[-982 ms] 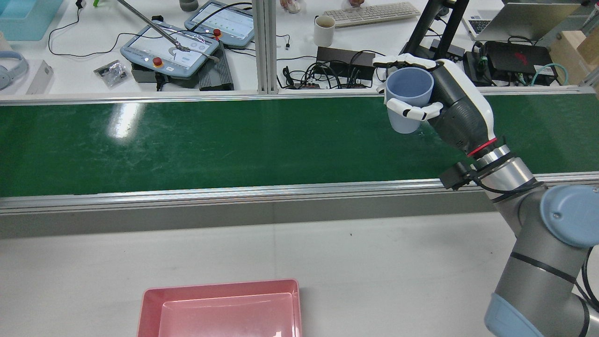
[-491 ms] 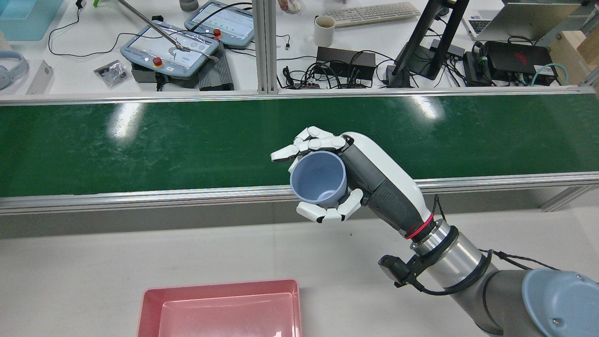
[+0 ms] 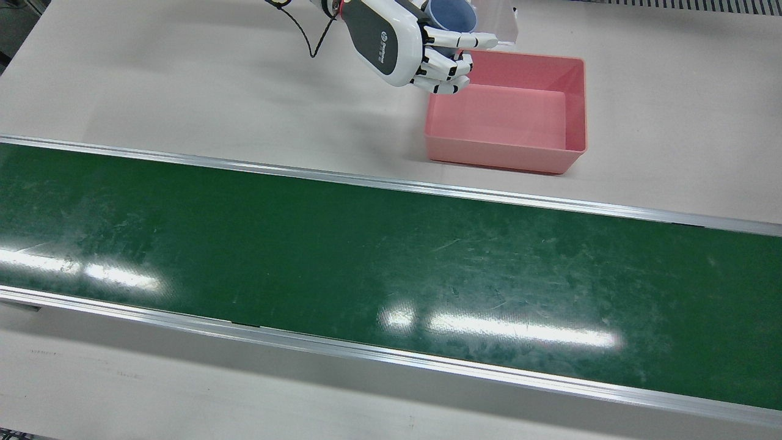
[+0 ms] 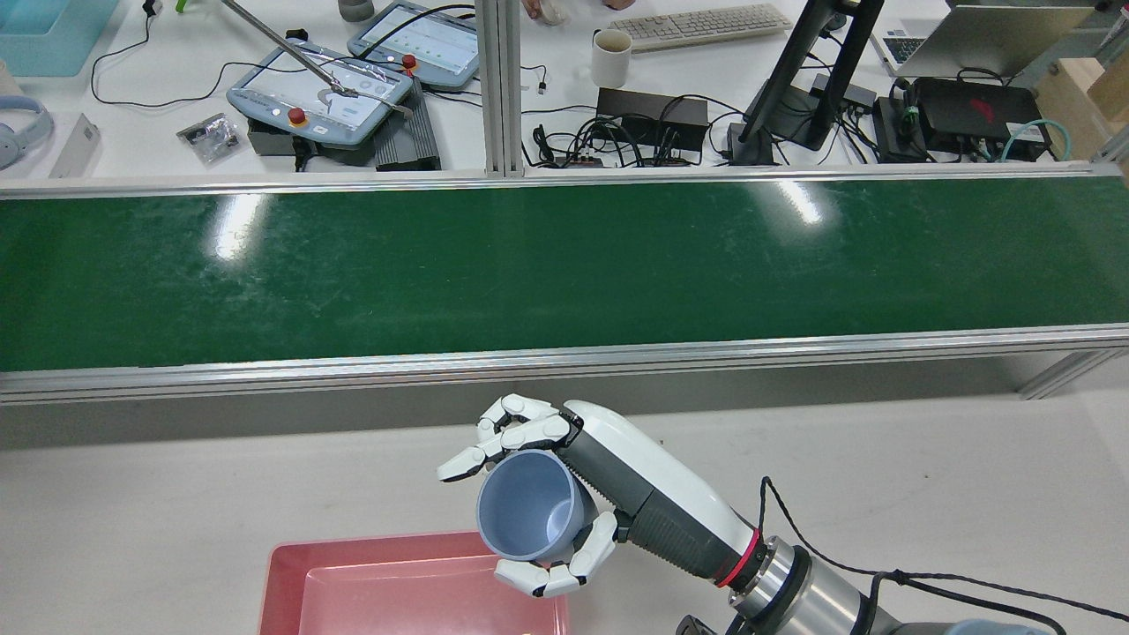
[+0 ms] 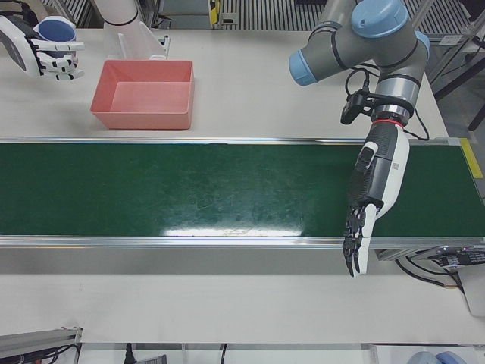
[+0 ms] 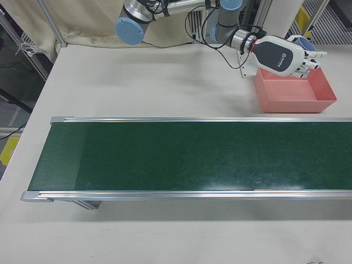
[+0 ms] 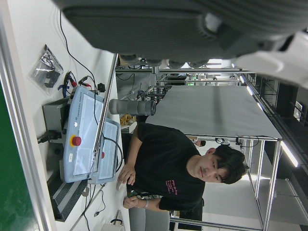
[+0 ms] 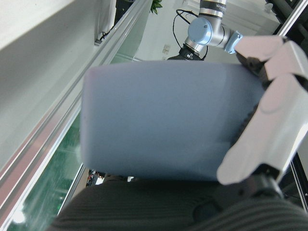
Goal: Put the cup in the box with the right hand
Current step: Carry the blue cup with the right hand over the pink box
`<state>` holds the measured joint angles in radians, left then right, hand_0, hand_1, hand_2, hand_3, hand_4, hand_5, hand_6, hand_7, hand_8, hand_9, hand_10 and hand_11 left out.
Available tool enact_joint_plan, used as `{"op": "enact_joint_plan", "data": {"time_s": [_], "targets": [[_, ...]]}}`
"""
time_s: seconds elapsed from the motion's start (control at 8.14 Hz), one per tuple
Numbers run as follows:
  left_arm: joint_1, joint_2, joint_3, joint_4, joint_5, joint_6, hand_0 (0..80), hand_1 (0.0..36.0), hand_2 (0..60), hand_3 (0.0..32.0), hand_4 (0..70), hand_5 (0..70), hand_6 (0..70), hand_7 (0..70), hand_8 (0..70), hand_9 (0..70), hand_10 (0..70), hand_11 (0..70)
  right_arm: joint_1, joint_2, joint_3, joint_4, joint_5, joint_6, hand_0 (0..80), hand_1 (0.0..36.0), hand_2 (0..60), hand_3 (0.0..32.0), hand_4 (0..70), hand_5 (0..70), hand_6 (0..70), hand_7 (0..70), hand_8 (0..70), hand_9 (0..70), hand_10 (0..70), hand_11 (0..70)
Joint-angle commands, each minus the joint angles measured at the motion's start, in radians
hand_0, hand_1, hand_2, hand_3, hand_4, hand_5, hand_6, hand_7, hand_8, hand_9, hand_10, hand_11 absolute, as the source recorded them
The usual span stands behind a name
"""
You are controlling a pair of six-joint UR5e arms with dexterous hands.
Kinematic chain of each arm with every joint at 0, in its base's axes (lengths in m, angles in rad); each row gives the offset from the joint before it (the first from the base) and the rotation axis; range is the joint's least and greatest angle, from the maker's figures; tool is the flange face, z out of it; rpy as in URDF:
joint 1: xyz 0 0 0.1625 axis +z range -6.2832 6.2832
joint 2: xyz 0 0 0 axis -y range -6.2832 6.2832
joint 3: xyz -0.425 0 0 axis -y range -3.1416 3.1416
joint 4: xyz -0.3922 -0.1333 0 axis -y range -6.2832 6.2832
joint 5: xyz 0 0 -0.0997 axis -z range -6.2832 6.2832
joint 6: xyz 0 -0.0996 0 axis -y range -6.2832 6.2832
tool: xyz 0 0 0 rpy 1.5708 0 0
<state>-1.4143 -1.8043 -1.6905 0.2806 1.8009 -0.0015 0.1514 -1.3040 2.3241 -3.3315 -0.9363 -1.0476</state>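
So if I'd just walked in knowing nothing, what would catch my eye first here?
Probably the white, humanlike right hand with its fingers wrapped around a pale blue cup, held over the far corner of a pink box on the pale table. Next, the long green conveyor belt running across the station, with the left hand hanging open above it.

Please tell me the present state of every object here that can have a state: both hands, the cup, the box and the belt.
right hand: shut on the cup, at the box's corner.
cup: held, tilted, empty, not yet in the box.
pink box: open-topped, empty, upright on the table.
left hand: open, fingers straight, over the belt.
green belt: bare.
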Motion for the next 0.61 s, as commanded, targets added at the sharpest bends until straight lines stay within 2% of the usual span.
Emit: {"op": "enact_joint_plan", "data": {"time_s": [0.0,0.12,0.25,0.37,0.49], "targets": [[0.0,0.0,0.0,0.0,0.0,0.0,0.0,0.0,0.0,0.0,0.0,0.0,0.0,0.0,0.0,0.0,0.0,0.0,-0.062,0.0,-0.009,0.01,0.001,-0.029,45.8,20.6,60.0,0.0,22.2,10.9,19.0,59.9,48.7,70.0,23.8,35.4],[0.0,-0.001,0.0,0.0,0.0,0.0,0.0,0.0,0.0,0.0,0.0,0.0,0.0,0.0,0.0,0.0,0.0,0.0,-0.065,0.002,-0.023,0.02,0.001,-0.028,46.0,18.1,45.7,0.0,10.9,9.9,15.8,48.0,41.3,61.8,19.0,28.8],[0.0,0.0,0.0,0.0,0.0,0.0,0.0,0.0,0.0,0.0,0.0,0.0,0.0,0.0,0.0,0.0,0.0,0.0,-0.066,0.002,-0.044,0.047,-0.001,-0.022,46.6,20.0,35.9,0.0,0.0,7.1,6.6,15.6,14.5,23.8,4.9,7.0],[0.0,0.0,0.0,0.0,0.0,0.0,0.0,0.0,0.0,0.0,0.0,0.0,0.0,0.0,0.0,0.0,0.0,0.0,-0.066,-0.001,-0.051,0.064,0.001,-0.02,46.6,22.3,37.6,0.0,0.0,4.5,0.0,0.0,0.0,0.0,0.0,0.0],[0.0,0.0,0.0,0.0,0.0,0.0,0.0,0.0,0.0,0.0,0.0,0.0,0.0,0.0,0.0,0.0,0.0,0.0,-0.066,-0.001,-0.051,0.066,0.001,-0.02,47.0,22.5,36.4,0.0,0.0,4.2,0.0,0.0,0.0,0.0,0.0,0.0]]}}
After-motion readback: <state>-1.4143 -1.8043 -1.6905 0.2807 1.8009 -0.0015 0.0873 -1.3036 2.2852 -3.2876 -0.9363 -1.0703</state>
